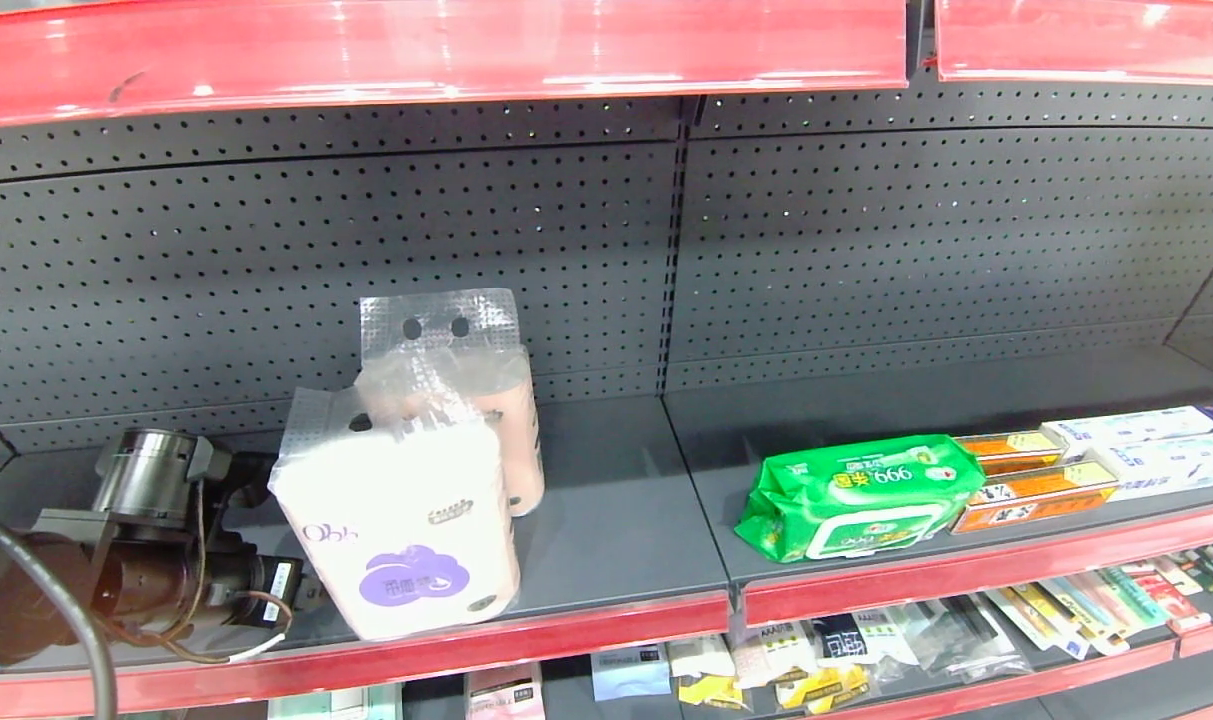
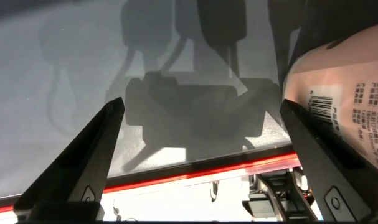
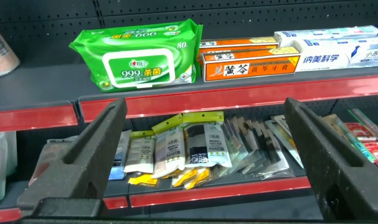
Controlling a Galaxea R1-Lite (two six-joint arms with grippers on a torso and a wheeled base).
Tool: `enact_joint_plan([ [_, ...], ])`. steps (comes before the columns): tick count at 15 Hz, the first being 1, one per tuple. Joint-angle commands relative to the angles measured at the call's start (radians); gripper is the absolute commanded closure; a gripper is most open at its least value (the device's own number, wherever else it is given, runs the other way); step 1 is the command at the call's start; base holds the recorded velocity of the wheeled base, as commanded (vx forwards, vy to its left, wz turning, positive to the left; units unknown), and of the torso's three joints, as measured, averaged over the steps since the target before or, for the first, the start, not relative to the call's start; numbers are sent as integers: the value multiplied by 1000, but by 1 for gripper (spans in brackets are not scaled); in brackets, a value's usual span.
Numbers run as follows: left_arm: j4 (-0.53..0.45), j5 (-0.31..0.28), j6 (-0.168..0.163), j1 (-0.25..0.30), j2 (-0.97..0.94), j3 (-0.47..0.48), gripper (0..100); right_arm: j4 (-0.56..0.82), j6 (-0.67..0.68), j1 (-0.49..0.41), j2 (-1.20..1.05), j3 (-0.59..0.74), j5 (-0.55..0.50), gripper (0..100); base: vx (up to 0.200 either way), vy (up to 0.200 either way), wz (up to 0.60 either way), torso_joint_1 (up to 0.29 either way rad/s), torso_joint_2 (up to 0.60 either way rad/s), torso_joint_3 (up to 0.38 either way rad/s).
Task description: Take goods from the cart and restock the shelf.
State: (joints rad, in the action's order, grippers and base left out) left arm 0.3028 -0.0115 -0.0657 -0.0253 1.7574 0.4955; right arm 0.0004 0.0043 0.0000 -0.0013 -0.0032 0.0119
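A white toilet-paper pack [image 1: 396, 530] with a purple label stands upright at the front of the grey shelf [image 1: 616, 520]. A pink pack [image 1: 496, 420] stands right behind it. My left gripper [image 2: 202, 104] rests low over the shelf just left of the white pack, open, with nothing between its fingers. The pack's barcoded side [image 2: 344, 81] lies against one finger [image 2: 313, 149]. In the head view the left arm's wrist [image 1: 156, 570] lies on the shelf's left end. My right gripper [image 3: 205, 102] is open and empty in front of the shelf, facing a green wet-wipes pack [image 3: 139, 59].
The green wipes [image 1: 856, 495] lie on the right shelf section beside orange boxes [image 1: 1036, 480] and white-blue boxes [image 1: 1156, 445]. Bare shelf lies between the paper packs and the wipes. The lower shelf holds several small hanging packets [image 3: 189, 146]. A red shelf [image 1: 436, 50] runs overhead.
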Motion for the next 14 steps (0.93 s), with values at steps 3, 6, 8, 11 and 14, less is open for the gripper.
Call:
enact_joint_plan([
  [3, 1, -1, 0, -16, 5, 1, 0, 1, 0, 0, 1, 0, 0, 0, 0, 0, 0, 0, 0, 0],
  [6, 1, -1, 0, -21, 7, 5, 0, 1, 0, 0, 1, 0, 0, 0, 0, 0, 0, 0, 0, 0],
  [8, 1, -1, 0, -22, 11, 5, 0, 0, -1, 0, 1, 0, 0, 0, 0, 0, 0, 0, 0, 0],
  [11, 1, -1, 0, -28, 13, 11, 0, 0, 0, 0, 1, 0, 0, 0, 0, 0, 0, 0, 0, 0],
  [14, 1, -1, 0, -35, 19, 15, 0, 0, 0, 0, 1, 0, 0, 0, 0, 0, 0, 0, 0, 0],
])
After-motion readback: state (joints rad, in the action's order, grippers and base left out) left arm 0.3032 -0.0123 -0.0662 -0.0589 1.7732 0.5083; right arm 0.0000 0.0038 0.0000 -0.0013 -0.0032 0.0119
